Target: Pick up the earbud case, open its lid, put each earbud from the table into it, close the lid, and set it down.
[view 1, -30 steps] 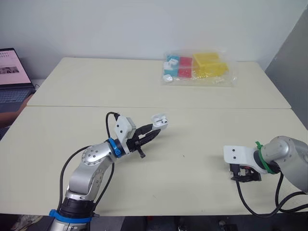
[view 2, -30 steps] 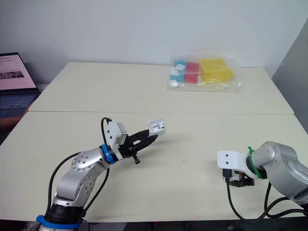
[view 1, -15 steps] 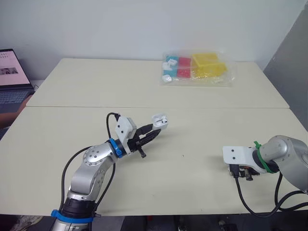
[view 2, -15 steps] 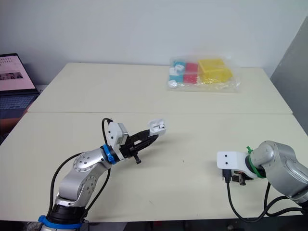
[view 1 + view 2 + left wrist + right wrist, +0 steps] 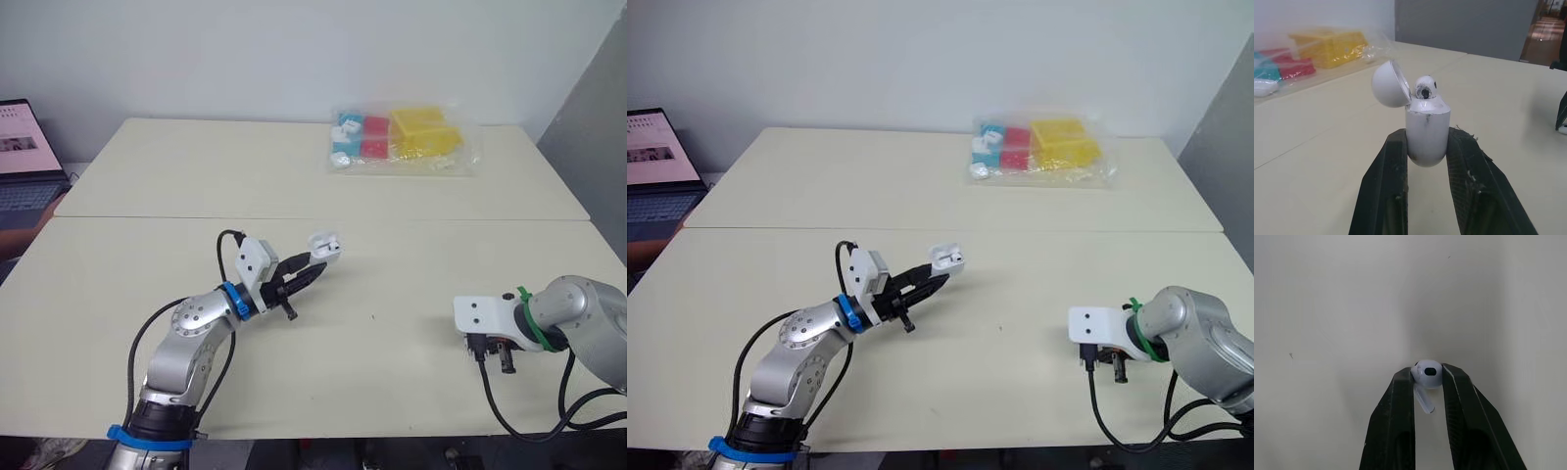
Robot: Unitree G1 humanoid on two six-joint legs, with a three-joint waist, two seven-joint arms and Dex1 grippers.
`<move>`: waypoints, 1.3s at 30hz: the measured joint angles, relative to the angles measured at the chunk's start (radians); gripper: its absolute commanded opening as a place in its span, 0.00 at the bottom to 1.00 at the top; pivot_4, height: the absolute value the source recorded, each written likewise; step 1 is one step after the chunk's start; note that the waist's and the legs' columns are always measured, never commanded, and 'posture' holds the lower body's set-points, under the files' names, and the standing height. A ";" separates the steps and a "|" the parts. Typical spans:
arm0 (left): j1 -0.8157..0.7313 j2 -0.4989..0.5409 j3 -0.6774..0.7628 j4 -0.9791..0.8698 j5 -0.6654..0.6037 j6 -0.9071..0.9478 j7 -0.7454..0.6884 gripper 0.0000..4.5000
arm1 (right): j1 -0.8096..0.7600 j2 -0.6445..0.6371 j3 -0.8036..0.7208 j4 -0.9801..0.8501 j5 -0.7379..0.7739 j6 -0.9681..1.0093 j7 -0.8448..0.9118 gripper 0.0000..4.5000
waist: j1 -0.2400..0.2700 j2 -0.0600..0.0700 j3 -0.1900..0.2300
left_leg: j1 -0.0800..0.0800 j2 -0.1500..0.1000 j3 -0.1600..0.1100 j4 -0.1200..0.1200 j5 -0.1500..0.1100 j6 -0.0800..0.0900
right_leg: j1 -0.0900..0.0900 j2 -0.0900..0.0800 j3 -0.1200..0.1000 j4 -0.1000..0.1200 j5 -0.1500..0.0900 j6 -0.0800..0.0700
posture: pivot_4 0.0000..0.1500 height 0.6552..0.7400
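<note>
Worktop (image 5: pixel 411 294). Centre frame: left end effector (image 5: pixel 315 268) pinches the upright earbud case (image 5: pixel 1427 132), lid open, one earbud (image 5: pixel 1425 88) seated inside. Lower right: right end effector (image 5: pixel 1426 377) pinches the second earbud (image 5: pixel 1427 371).

Right pincer (image 5: pixel 498 357): a second ago its black fingers showed as a broad, low block at the near right of the tabletop (image 5: pixel 392 294). They now show narrower, having closed. An earbud (image 5: pixel 1426 373) is clamped between them.

Left arm: elbow a touch farther right than before.
</note>
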 measured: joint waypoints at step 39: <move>-0.149 -0.062 -0.005 0.090 -0.002 -0.039 -0.001 0.16 | -0.291 0.884 -0.360 -0.019 0.566 0.176 -0.543 0.10 | -0.001 0.000 0.000 | -0.003 0.001 -0.002 0.000 0.000 0.000 | -0.001 0.003 0.000 0.000 0.000 0.000 | 1.00 1.00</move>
